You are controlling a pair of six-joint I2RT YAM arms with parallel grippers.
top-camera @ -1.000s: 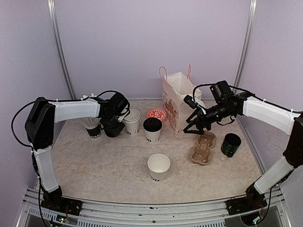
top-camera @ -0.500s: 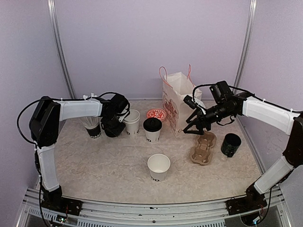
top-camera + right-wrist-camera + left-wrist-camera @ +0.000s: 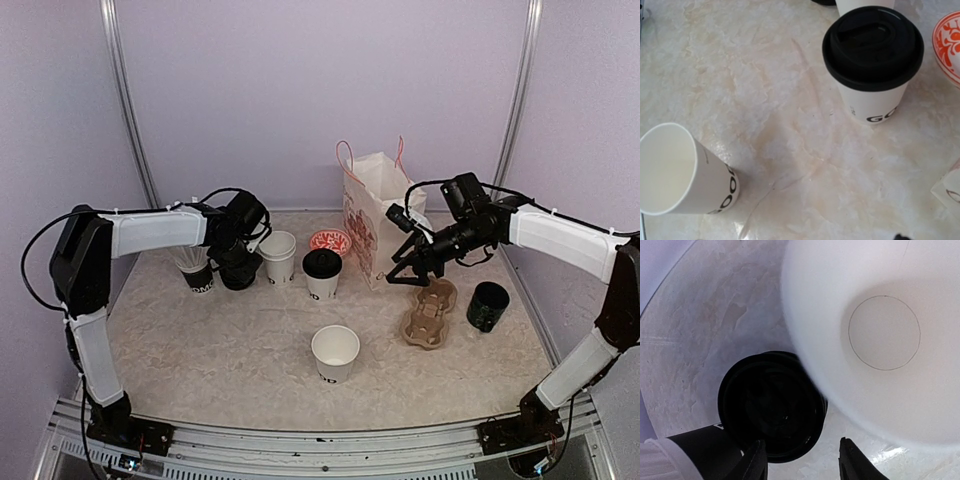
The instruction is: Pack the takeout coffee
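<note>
One white paper cup with a black lid (image 3: 322,272) stands mid-table; it also shows in the right wrist view (image 3: 872,60). A second white cup (image 3: 335,352) stands open nearer the front and shows in the right wrist view (image 3: 680,172). A third open white cup (image 3: 278,256) fills the left wrist view (image 3: 880,335). Beside it lies a black round lid-like object (image 3: 771,405). My left gripper (image 3: 802,466) is open and empty just above that object's edge (image 3: 240,270). My right gripper (image 3: 405,274) is open and empty, hovering beside the paper bag (image 3: 372,215).
A brown cardboard cup carrier (image 3: 430,312) and a black cylindrical pot (image 3: 488,305) sit at the right. A black-based cup of white straws (image 3: 195,268) stands at the left. A red patterned dish (image 3: 330,240) lies behind the lidded cup.
The left wrist has shifted slightly over the black round object. The right gripper has barely moved. No object has moved.
</note>
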